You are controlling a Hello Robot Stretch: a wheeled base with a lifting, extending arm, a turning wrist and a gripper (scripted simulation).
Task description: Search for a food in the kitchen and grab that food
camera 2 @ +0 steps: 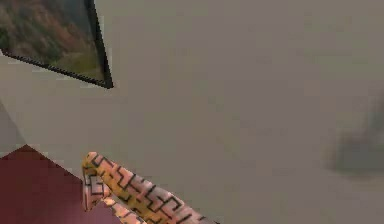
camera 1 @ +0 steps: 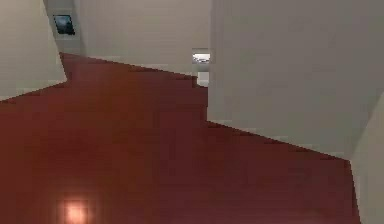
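A dark red floor (camera 1: 130,140) stretches ahead in the forward view, between pale walls. No food can be made out. Past the corner of the big wall (camera 1: 290,70) on the forward view's right, a small white object (camera 1: 203,78) sits far off in a gap. In the arm side view a patterned orange and cream piece of furniture (camera 2: 135,198) stands against a plain wall (camera 2: 240,90).
A dark framed picture (camera 1: 63,24) hangs on the far wall at the forward view's upper left. A framed painting (camera 2: 60,38) hangs at the arm side view's upper left. The wall corner (camera 1: 208,100) juts into the floor; open floor lies left of it.
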